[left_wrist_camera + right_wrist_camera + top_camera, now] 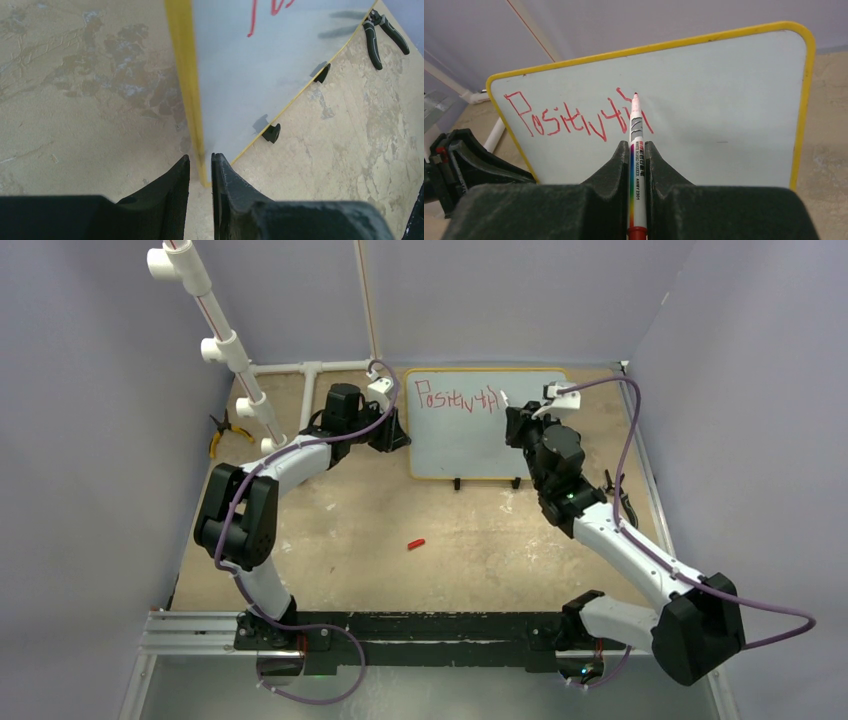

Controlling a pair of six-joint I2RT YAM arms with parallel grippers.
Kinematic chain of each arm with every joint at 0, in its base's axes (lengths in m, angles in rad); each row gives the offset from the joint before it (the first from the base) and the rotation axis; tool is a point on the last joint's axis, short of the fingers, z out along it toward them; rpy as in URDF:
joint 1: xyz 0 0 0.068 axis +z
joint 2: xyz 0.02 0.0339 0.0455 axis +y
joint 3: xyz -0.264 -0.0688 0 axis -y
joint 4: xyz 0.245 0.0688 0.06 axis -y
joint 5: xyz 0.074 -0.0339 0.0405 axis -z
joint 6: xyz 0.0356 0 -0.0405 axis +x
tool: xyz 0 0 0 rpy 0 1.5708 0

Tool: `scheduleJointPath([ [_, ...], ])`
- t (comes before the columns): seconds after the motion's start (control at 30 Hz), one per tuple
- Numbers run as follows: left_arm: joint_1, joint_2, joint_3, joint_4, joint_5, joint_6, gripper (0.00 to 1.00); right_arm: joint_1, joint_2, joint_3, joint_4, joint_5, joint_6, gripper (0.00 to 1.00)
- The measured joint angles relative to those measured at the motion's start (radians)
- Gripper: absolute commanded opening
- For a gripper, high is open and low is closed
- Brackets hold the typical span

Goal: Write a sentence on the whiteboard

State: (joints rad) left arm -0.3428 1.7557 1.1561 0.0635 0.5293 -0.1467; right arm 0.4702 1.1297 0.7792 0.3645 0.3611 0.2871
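The whiteboard (470, 445) stands upright on small black feet at the back of the table. Red writing, the sentence (455, 398), runs along its top and reads roughly "Positivity" (569, 120). My right gripper (638, 145) is shut on a white marker (637, 130) whose red tip touches the whiteboard (724, 100) at the end of that word. My left gripper (200, 162) is part open at the yellow frame, a little above the lower left corner of the whiteboard (240, 90). The same left gripper (393, 432) is at the board's left edge in the top view.
A red marker cap (416, 543) lies mid-table. Yellow-handled pliers (222, 432) lie at the left and black pliers (380, 35) at the right of the board. A white pipe frame (215, 330) rises at the back left. Walls enclose three sides.
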Motion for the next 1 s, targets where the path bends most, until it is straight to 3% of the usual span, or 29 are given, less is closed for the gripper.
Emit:
scheduleJointPath([
  [1.0, -0.008, 0.013, 0.0, 0.011, 0.021, -0.018, 0.17, 0.0, 0.055, 0.001, -0.013, 0.063, -0.002, 0.0],
])
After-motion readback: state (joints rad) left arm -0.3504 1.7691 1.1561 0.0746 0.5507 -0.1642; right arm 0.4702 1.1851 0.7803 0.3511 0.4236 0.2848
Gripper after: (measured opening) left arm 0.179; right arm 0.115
